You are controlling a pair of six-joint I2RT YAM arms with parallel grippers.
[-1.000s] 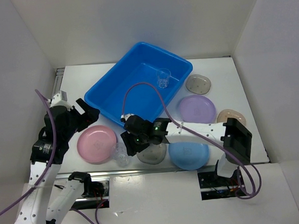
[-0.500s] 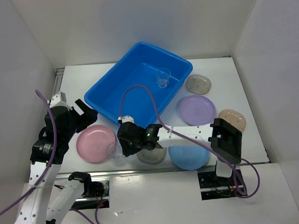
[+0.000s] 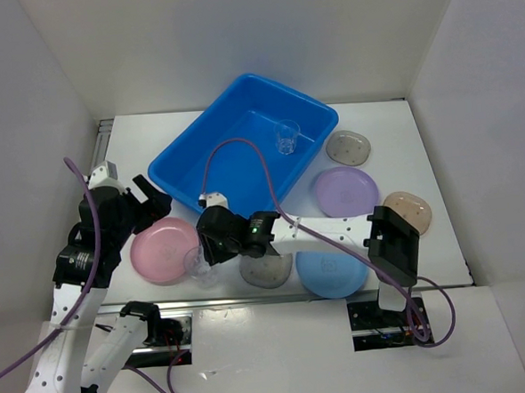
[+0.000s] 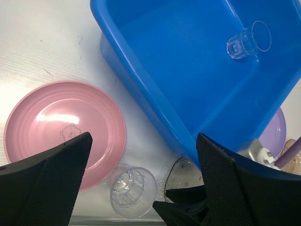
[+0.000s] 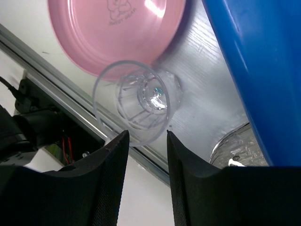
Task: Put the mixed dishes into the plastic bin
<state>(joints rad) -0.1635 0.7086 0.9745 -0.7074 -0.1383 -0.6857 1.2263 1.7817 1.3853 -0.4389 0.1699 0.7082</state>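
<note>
One cup [image 3: 286, 137] stands in the bin [image 3: 240, 118] | over the last second my right fingers [image 5: 106, 188] slid left to the loose cup [image 5: 136, 106] on the tabletop [image 3: 401, 134] beside the pink plate [image 3: 163, 251], parted, gripping nothing | left fingers [image 4: 47, 183] wide apart, empty | I judge a grasp comes next

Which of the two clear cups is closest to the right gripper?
The clear cup beside the pink plate, outside the blue bin; the other cup sits inside the bin.

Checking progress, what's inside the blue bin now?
One clear cup sits in the blue bin, near its far right wall; nothing else shows. A purple cable hides a thin strip of floor.
</note>
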